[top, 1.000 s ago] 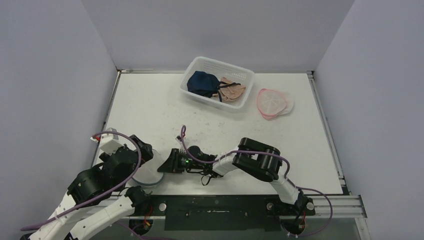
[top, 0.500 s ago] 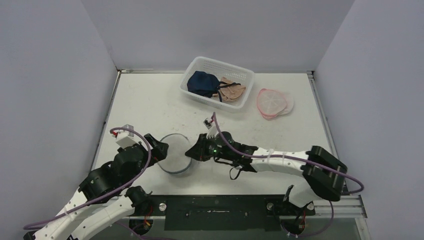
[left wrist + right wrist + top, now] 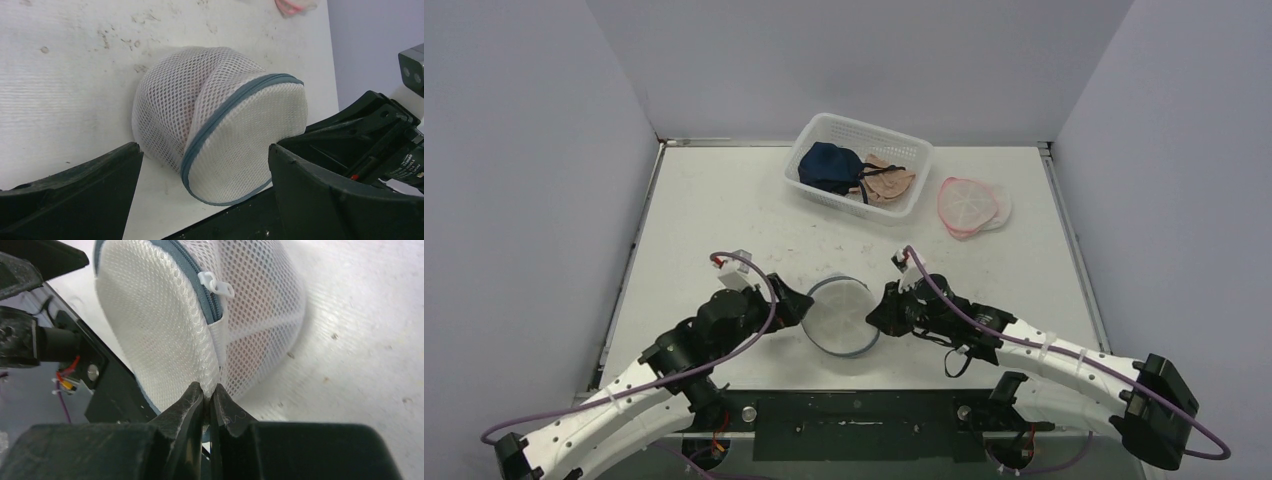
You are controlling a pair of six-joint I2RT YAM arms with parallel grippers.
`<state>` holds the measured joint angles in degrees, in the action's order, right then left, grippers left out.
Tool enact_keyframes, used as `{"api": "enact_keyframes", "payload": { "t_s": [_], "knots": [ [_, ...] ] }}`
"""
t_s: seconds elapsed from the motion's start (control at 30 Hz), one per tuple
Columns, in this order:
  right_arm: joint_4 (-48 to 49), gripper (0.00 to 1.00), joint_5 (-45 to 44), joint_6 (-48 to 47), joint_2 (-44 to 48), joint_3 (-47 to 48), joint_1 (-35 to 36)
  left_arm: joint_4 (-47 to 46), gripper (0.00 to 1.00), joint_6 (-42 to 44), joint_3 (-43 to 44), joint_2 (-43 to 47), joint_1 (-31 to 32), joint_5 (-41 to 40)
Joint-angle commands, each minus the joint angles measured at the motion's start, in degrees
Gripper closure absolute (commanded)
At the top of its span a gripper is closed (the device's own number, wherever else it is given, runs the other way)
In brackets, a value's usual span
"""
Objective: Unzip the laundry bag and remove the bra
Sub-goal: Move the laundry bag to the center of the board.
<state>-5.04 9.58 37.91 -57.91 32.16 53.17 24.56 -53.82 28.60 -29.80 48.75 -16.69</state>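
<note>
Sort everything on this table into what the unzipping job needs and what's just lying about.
Job: mesh laundry bag, its grey zipper, white zipper pull, right gripper pinching the bag's mesh, left gripper open beside it.
Lying about: white basket, navy garment and beige garment in it, pink-rimmed mesh pouch.

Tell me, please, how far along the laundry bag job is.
Done: nothing yet; the laundry bag has its zipper closed. In hand: the right gripper pinches the mesh below the zipper pull, and the left gripper stands open around the bag. Left: unzip it and take the bra out.
</note>
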Motion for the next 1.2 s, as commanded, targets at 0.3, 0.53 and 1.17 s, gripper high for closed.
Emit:
{"api": "enact_keyframes", "payload": {
  "t_s": [0.3, 0.53, 1.17],
  "knots": [
    [-5.77, 0.95, -3.66, -1.8, 7.43, -4.65, -0.59, -14.9, 0.04, 11.58, 5.15, -13.27, -2.13, 10.24],
    [4.1, 0.95, -4.29, 8.49, 13.26, -11.35, -0.61, -20.05, 0.01, 0.73, -2.59, -10.73, -1.84, 16.47],
    [31.18, 0.95, -27.09, 36.49, 17.37, -28.47, 11.46, -43.75, 0.17, -16.53, -19.01, -10.79, 9.85, 12.75]
  ]
}}
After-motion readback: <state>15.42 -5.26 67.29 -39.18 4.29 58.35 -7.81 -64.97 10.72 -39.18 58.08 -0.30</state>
